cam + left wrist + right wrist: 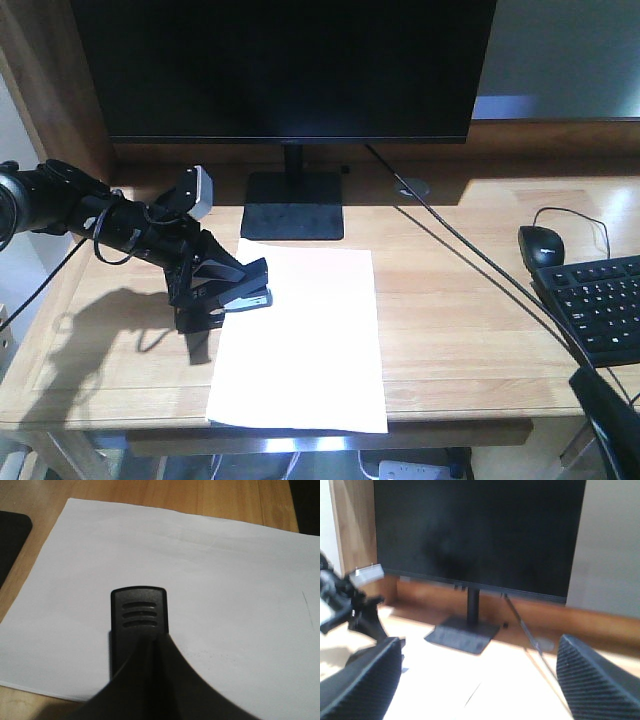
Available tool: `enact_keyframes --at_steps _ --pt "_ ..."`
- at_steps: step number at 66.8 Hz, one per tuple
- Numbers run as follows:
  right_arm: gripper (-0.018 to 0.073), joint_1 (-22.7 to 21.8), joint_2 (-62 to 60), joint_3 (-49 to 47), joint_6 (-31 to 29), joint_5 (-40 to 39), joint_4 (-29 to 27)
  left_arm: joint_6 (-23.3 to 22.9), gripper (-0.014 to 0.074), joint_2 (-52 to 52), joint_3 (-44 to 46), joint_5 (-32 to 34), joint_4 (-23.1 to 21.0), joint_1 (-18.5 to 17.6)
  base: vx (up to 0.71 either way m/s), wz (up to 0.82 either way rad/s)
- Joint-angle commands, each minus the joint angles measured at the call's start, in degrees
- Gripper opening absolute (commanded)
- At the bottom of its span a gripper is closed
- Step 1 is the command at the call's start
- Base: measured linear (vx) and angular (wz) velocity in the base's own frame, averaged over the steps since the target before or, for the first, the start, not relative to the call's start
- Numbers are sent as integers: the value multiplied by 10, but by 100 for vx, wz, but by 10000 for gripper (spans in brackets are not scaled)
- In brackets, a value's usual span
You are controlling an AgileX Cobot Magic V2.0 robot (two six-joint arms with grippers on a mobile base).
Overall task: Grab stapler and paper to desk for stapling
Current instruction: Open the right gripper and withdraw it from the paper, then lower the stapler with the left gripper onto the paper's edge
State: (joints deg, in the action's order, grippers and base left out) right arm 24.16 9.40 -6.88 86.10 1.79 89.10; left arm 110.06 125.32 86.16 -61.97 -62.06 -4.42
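The white paper (300, 340) lies flat on the wooden desk (460, 300) in front of the monitor. My left gripper (212, 285) is shut on the black stapler (245, 290), whose front end reaches over the paper's left edge. In the left wrist view the stapler's ribbed black top (139, 612) pokes out past my closed gripper (150, 647), with the paper (210, 570) beneath it. In the right wrist view my right gripper (480, 690) stands open and holds nothing, off to the right of the bright paper (470, 680). In the front view only a dark part of the right arm (610, 420) shows at the bottom right.
A large dark monitor (290, 60) on a black stand (295, 205) fills the back of the desk. A black mouse (540, 245) and keyboard (600, 305) sit at the right. A cable (470, 255) runs diagonally across the desk's right half.
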Motion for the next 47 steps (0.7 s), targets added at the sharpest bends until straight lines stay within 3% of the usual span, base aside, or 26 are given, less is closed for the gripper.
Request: enact_keyframes --at_steps 1,14,47 --pt "588 -1 -5 -15 14 17 6 -5 -7 -34 14 -17 -33 -2 0 0" --pt "588 -1 -6 -15 58 14 6 -5 -7 -34 14 -17 -33 -2 0 0" --pt "588 -1 -6 -15 58 15 6 -5 -7 -34 14 -17 -33 -2 0 0"
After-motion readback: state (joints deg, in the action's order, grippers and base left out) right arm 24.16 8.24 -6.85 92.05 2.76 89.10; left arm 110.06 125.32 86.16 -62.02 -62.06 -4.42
